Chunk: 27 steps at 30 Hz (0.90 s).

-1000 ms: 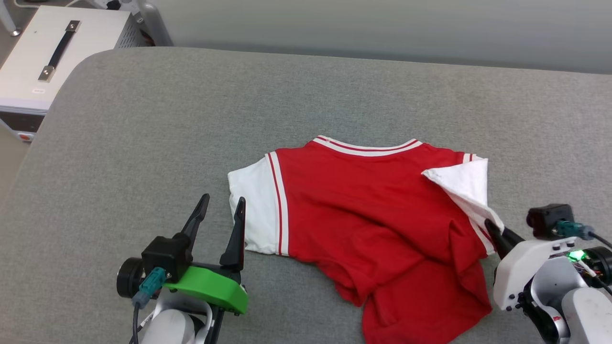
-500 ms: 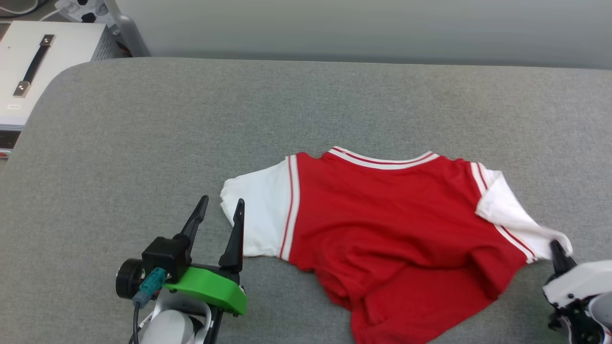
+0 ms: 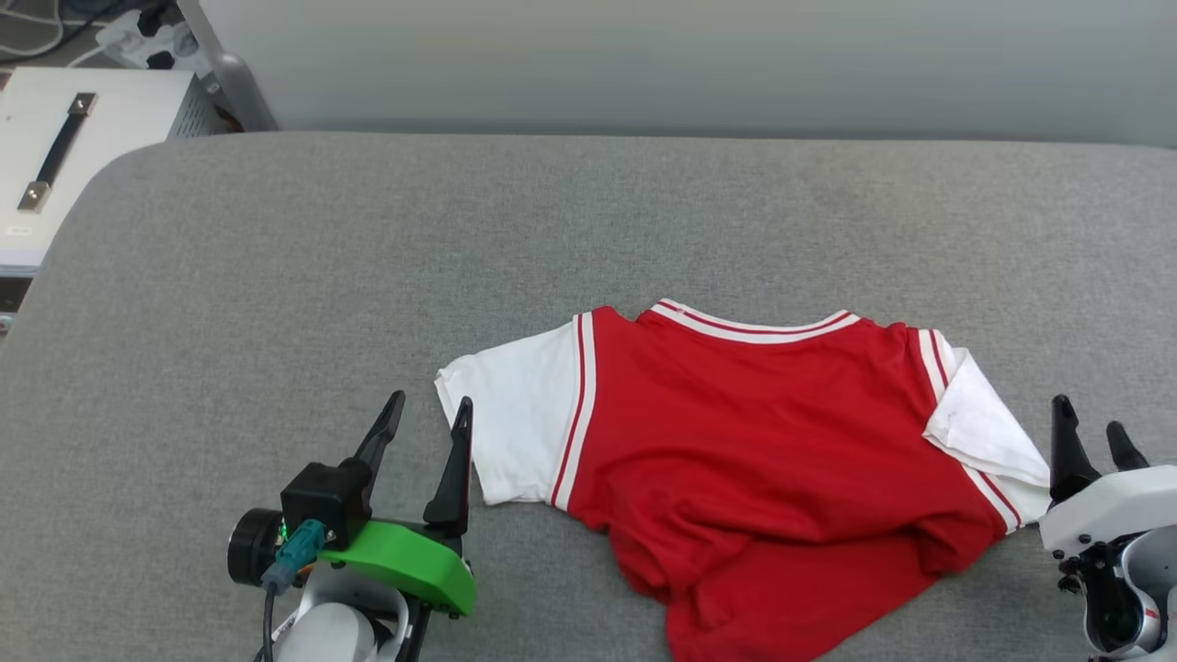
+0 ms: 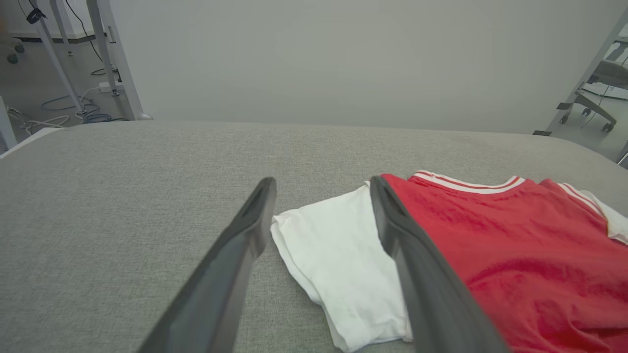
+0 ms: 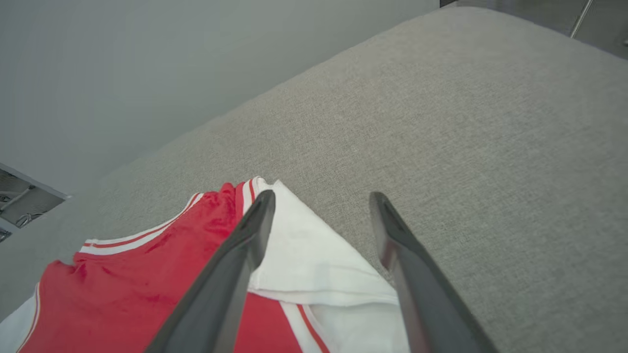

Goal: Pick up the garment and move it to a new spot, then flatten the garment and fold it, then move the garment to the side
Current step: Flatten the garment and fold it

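The garment (image 3: pixel 754 450), a red T-shirt with white short sleeves and striped trim, lies on the grey surface (image 3: pixel 460 230), plain side up, its lower hem rumpled toward the near edge. My left gripper (image 3: pixel 428 414) stands open just left of the left white sleeve (image 3: pixel 515 423); in the left wrist view that sleeve (image 4: pixel 338 255) lies between the spread fingers (image 4: pixel 245 240). My right gripper (image 3: pixel 1090 418) is open beside the right sleeve (image 3: pixel 984 428), holding nothing. In the right wrist view the folded-over sleeve (image 5: pixel 314 264) lies under the parted fingers (image 5: pixel 397 235).
A white case with a black handle (image 3: pixel 64 165) stands off the surface's far left corner, with cables (image 3: pixel 129 28) behind it. A pale wall (image 3: pixel 644 64) runs along the far edge. Bare grey surface spreads far and left of the shirt.
My right gripper has let go of the right sleeve and now stands open; the sleeve has dropped onto the surface, pulled outward from its folded-in spot. The head camera has shifted.
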{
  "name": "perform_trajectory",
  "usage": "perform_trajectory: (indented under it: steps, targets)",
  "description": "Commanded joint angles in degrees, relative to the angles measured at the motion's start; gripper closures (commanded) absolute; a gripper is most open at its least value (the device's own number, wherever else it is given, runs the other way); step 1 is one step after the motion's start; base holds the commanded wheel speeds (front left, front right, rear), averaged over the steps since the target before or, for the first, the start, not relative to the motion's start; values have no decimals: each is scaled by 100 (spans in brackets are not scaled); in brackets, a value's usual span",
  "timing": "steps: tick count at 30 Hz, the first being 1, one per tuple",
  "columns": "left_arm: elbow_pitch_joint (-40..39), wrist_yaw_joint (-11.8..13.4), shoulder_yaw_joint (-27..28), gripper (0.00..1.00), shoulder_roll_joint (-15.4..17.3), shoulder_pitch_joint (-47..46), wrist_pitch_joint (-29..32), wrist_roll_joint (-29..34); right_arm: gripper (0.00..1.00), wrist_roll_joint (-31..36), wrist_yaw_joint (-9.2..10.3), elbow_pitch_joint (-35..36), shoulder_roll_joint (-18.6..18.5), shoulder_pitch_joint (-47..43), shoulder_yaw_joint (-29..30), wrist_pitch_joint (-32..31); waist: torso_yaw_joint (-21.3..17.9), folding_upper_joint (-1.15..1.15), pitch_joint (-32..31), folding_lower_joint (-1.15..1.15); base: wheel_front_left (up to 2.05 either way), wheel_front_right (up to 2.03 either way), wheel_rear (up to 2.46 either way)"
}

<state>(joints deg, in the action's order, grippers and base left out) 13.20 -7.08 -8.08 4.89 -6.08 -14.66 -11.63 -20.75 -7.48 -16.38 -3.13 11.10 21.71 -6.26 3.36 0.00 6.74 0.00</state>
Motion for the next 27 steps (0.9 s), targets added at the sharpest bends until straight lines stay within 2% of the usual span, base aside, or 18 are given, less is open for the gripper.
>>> perform_trajectory:
  steps: [1, 7, 16, 18, 24, 27]
  targets:
    - [10, -33, 19, 0, -11, -53, -34, -2, 0, 160, -1, 161, -73, -168, -130, 107, -38, 0, -131, 0, 0, 0, 0]
    - [-55, -36, 37, 0, -21, 46, -34, -10, 0, 530, -1, 942, -446, -679, -1113, 301, -69, 0, -280, 0, 0, 0, 0]
    - [-100, -38, -4, 0, -34, 57, -34, -21, 0, 717, -1, 1318, -760, -910, -1696, -171, 13, 0, -206, 0, 0, 0, 0]
    - [-111, -39, -22, 0, -32, 9, -34, -15, 0, 754, -1, 1304, -972, -745, -1938, -790, 70, 0, -68, 0, 0, 0, 0]
    - [-87, -40, -61, 0, -41, -126, -34, -28, 0, 569, -1, 1102, -1233, -256, -2172, -2172, 191, 0, 181, 0, 0, 0, 0]
    - [-66, -40, -98, 0, -54, -197, -34, -44, 0, 478, -1, 992, -1313, -53, -2198, -2630, 266, 0, 290, 0, 0, 0, 0]
